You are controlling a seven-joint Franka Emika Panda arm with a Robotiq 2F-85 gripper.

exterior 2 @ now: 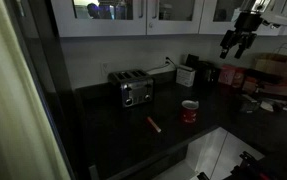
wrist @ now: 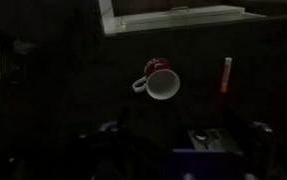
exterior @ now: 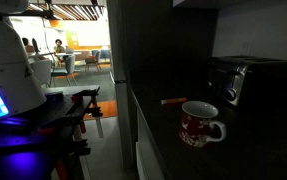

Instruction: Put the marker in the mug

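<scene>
Tool (exterior 2: 240, 44) hung high over the worktop (exterior 2: 103, 130), fingers apart, nothing held; I'd guess that height let the wrist cam see both targets. Marker (exterior 2: 154, 124) lay flat near the mug (exterior 2: 189, 111), not touching, in front of the toaster (exterior 2: 135, 90). Mug upright, mouth free. Very dim: couldn't make out the tool tips in wrist view.

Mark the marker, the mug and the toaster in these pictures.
marker (exterior 2: 154, 124): exterior view, middle of its orange barrel.
mug (exterior 2: 190, 112): exterior view, red outer wall.
toaster (exterior 2: 135, 93): exterior view, front face.
</scene>
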